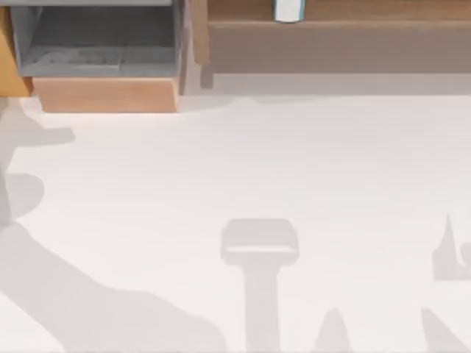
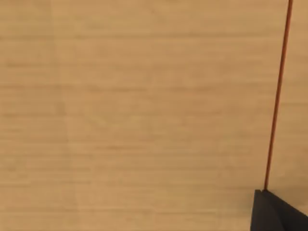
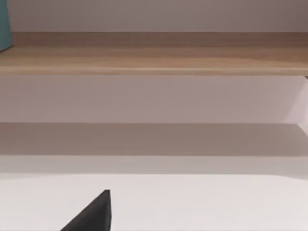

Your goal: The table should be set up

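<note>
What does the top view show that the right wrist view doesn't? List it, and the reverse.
Top view: the wooden box with grey inside, at far left, and arm shadows. Right wrist view: the shaded gap under the wooden shelf, seen side-on. Both: that shelf and the white floor.

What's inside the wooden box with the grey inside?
Nothing I can make out: the wooden box shows just its grey floor and walls. Its front wall hides the near edge of the floor, so something small could sit there unseen.
</note>
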{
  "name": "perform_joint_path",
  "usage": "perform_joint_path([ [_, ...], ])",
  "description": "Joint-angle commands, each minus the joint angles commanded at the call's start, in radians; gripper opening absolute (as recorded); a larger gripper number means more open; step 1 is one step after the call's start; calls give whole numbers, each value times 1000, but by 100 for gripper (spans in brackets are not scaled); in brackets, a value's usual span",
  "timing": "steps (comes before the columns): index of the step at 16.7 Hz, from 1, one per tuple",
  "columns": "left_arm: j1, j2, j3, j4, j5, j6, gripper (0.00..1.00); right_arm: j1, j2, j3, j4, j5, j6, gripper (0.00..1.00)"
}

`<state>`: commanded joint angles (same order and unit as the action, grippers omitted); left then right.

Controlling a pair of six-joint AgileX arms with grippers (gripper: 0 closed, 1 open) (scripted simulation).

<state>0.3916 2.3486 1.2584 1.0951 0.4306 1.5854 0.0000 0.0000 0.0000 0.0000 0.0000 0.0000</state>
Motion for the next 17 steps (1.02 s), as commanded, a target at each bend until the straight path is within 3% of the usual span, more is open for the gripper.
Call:
perform_joint_path([
  [3, 0, 0, 0, 0, 0, 0, 0, 0, 0, 0, 0, 0, 0, 100],
  [16, 0, 0, 0, 0, 0, 0, 98, 0, 0, 0, 0, 0, 0, 100],
  [17, 0, 0, 0, 0, 0, 0, 100, 0, 0, 0, 0, 0, 0, 100],
])
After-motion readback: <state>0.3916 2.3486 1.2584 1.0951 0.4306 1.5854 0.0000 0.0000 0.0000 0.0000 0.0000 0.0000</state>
